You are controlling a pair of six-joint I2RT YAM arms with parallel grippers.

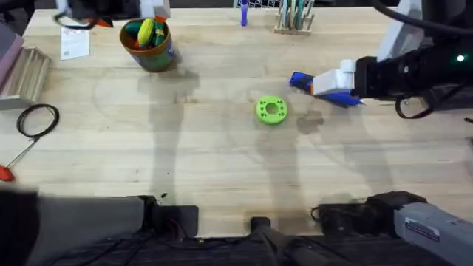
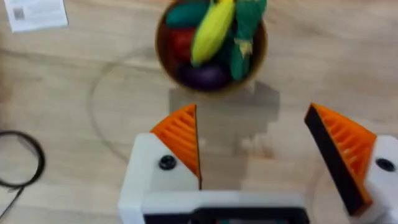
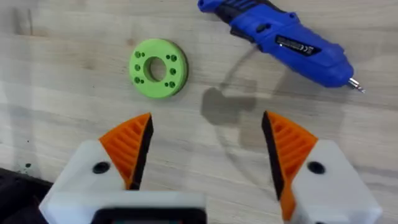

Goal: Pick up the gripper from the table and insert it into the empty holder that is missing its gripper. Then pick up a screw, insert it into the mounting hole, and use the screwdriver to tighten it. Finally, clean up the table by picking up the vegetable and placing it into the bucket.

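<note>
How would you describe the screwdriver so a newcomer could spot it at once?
Start at the green disc in the middle of the wooden table. Just beyond it toward the right arm lies the screwdriver: chunky, bright blue, with a thin silver tip, the one blue tool lying there.

Screwdriver label: the blue screwdriver (image 3: 283,40) carries a dark plate with pale print on its side, too small to read.
Paper card: a white card (image 2: 37,14) on the table bears a square code and lines of fine print, none legible.
Right arm sticker: a white sticker (image 1: 423,230) with dark print, unreadable.
</note>
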